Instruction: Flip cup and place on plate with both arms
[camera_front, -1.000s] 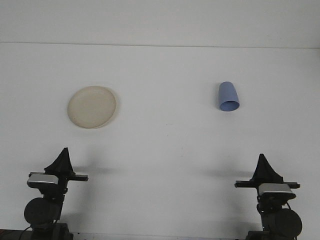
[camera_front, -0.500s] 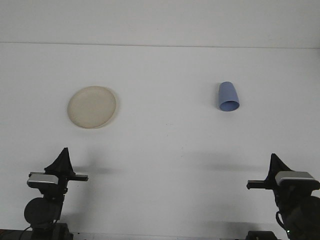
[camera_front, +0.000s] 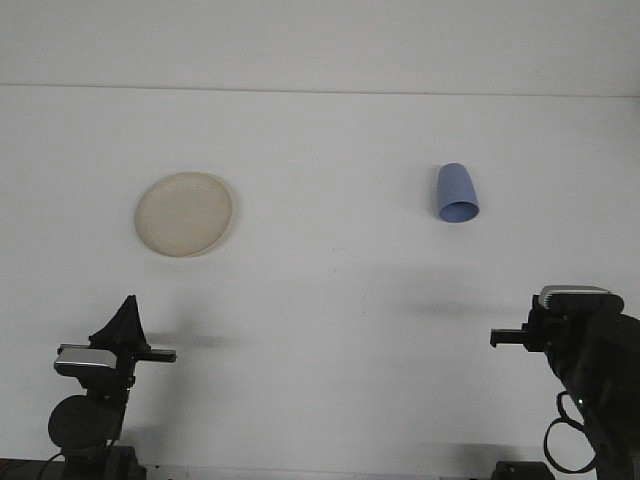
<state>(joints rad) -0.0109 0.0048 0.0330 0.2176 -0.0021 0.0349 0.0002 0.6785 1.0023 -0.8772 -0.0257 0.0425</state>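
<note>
1. A blue cup (camera_front: 456, 194) sits on the white bench (camera_front: 330, 300), on the right side toward the far edge. It lies on its side, the narrower closed base toward the far edge and the wider open rim toward the camera.
2. A cream-coloured plate (camera_front: 185, 213) lies flat on the left side of the bench, well apart from the cup, with nothing on it.
3. The left end effector (camera_front: 125, 320) is at the lower left, near the front edge of the bench. It shows as a dark pointed shape above a silver-and-black wrist housing; the fingers look closed to a tip, but the view does not let one tell for certain.
4. The right end effector (camera_front: 512, 338) is at the lower right, its arm angled so that the silver-topped wrist faces left. Only a short dark stub projects leftward, and whether its fingers are wide or narrow cannot be told.
5. Neither end effector touches the cup or the plate; both are well short of them.
</note>
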